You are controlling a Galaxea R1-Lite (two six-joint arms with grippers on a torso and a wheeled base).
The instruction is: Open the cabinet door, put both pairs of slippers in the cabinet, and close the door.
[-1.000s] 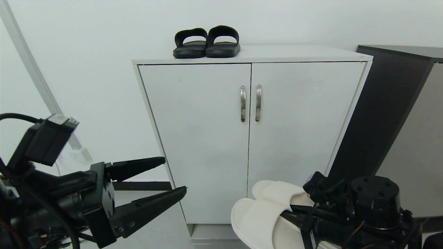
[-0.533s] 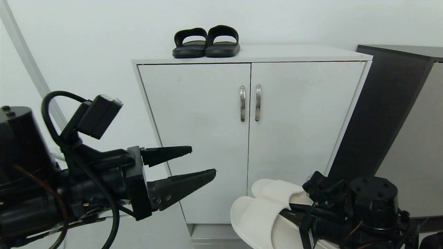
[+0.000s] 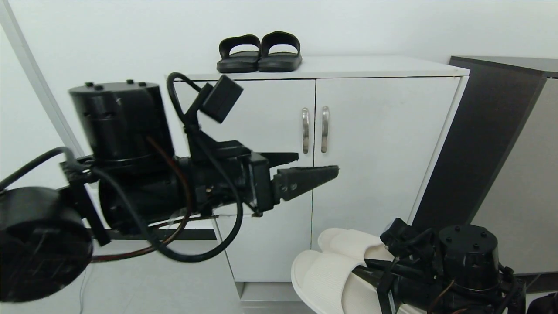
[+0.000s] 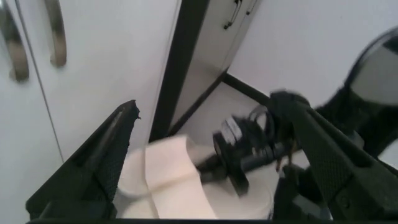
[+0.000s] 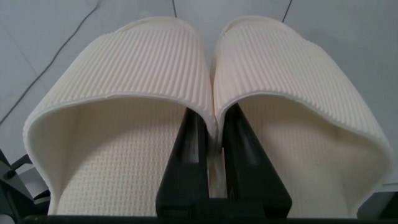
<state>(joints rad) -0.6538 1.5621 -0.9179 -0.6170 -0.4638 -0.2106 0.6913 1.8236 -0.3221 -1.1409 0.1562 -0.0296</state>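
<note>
Though pinched together, the white slippers (image 5: 149, 68) look ribbed.

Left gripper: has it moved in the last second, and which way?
Yes. The left gripper has risen and travelled toward the robot's right, from the lower left edge of the cabinet to just below the door handles.

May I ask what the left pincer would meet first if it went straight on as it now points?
Probably the white cabinet's right door, just below its metal handle; depth is unclear, so hold that loosely.
</note>
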